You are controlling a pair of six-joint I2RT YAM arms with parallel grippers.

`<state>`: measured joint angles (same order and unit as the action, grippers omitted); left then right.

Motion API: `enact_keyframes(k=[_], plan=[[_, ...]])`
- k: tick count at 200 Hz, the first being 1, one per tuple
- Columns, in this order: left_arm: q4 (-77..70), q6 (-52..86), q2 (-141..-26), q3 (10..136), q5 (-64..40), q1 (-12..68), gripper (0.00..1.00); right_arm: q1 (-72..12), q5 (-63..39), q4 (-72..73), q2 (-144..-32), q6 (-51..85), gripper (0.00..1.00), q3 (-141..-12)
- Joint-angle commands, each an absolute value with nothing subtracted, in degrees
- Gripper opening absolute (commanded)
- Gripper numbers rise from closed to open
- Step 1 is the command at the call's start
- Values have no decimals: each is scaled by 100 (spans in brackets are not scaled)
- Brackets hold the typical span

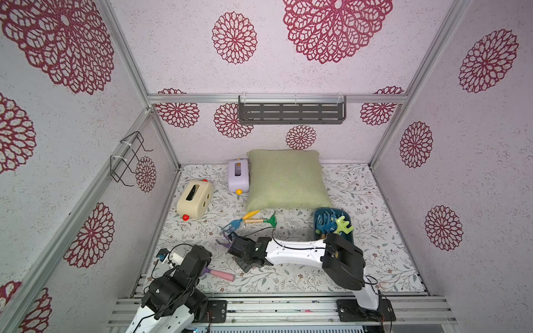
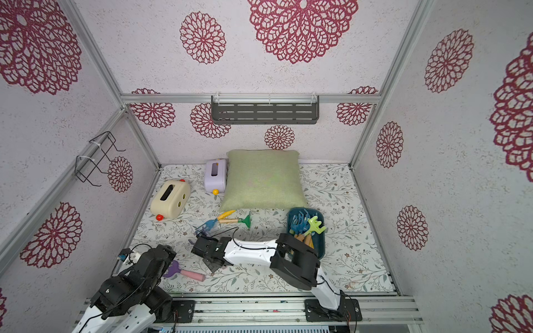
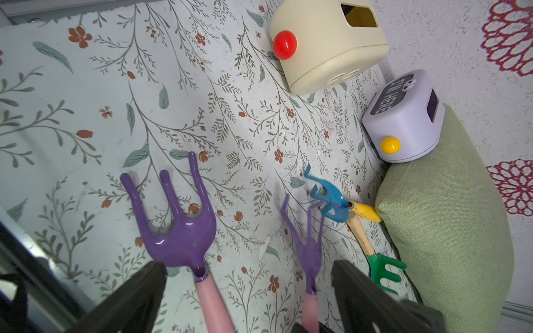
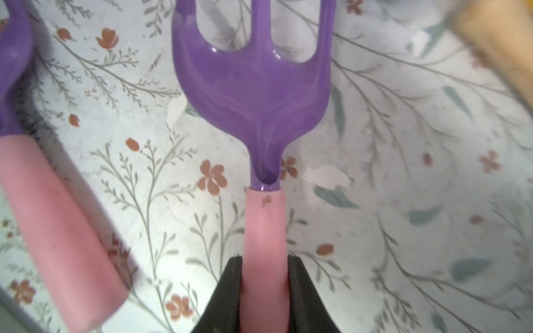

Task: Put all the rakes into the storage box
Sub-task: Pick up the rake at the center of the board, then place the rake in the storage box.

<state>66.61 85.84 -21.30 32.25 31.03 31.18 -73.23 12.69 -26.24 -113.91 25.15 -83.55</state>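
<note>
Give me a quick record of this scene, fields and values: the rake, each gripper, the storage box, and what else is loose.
held rake: purple head, pink handle
right gripper: shut on its handle
left gripper: open, at second purple rake lying on the table
storage box: holds blue rakes and a light green rake
also loose: yellow-handled blue rake, dark green rake

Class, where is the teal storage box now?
In a top view, the storage box sits right of centre, by the green pillow's near right corner.
</note>
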Motion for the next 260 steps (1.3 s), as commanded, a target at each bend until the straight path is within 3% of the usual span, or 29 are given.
enact_keyframes(k=[1, 61, 127, 192, 260], plan=[[6307, 8431, -2398, 3126, 2758, 3080, 97, -7181, 1494, -1911, -10152, 2962, 0, -7756], [5329, 8678, -3817, 2821, 1968, 3536, 98, -6191, 1669, -1897, -7525, 3966, 0, -5541], [4753, 9196, -5021, 2887, 1867, 4381, 97, -5283, 1467, -2689, -5342, 4301, 0, -4472], [4380, 9867, -5452, 2688, 1536, 4789, 99, -4905, 2662, -4615, -5286, 5562, 0, -4435], [4311, 10140, -5239, 2287, 1564, 4648, 93, -4582, 2596, -4579, -5729, 5675, 0, -4306]])
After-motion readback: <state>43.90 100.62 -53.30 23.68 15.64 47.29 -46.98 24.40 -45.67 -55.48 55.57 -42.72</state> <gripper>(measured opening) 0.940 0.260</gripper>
